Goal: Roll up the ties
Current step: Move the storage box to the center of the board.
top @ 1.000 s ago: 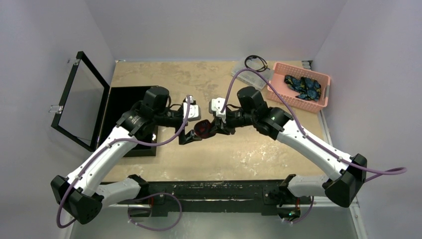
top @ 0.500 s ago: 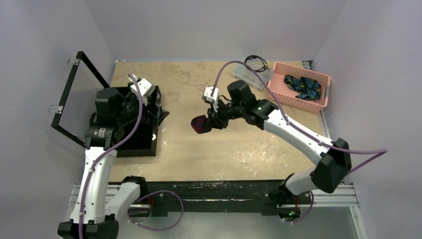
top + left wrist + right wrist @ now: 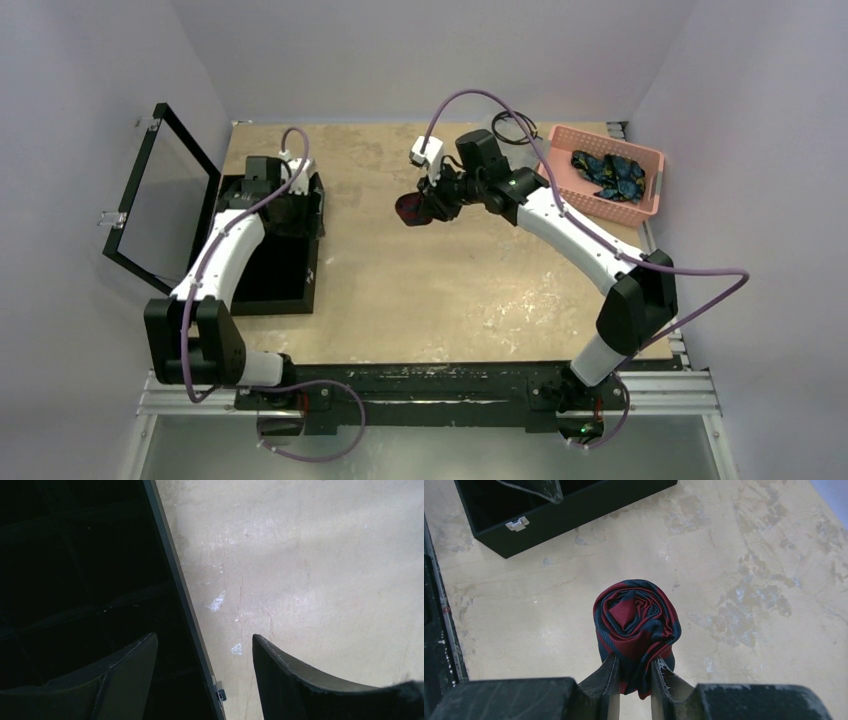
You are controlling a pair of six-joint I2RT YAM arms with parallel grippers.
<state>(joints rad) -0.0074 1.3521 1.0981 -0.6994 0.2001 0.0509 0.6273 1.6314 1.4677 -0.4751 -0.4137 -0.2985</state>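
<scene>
My right gripper (image 3: pixel 634 672) is shut on the maroon tie with navy stripes (image 3: pixel 636 620), which is wound into a tight roll and held above the table. In the top view this rolled tie (image 3: pixel 412 210) hangs at the table's middle back, left of the right gripper (image 3: pixel 428 205). The dark blue and teal ties (image 3: pixel 608 172) lie bunched in the pink basket (image 3: pixel 652 190). My left gripper (image 3: pixel 204 645) is open and empty, straddling the right wall of the black box (image 3: pixel 172 570); in the top view the left gripper (image 3: pixel 298 195) is over the box's far end.
The black box (image 3: pixel 262 290) stands at the left with its glass lid (image 3: pixel 165 200) open leftwards. A clear plastic case (image 3: pixel 500 152) and a thin black cable (image 3: pixel 516 126) lie at the back beside the basket. The box also shows in the right wrist view (image 3: pixel 574 510).
My right gripper has carried the rolled maroon tie further back. My left arm has drawn away to the left, and its gripper now sits over the black box's far end.
</scene>
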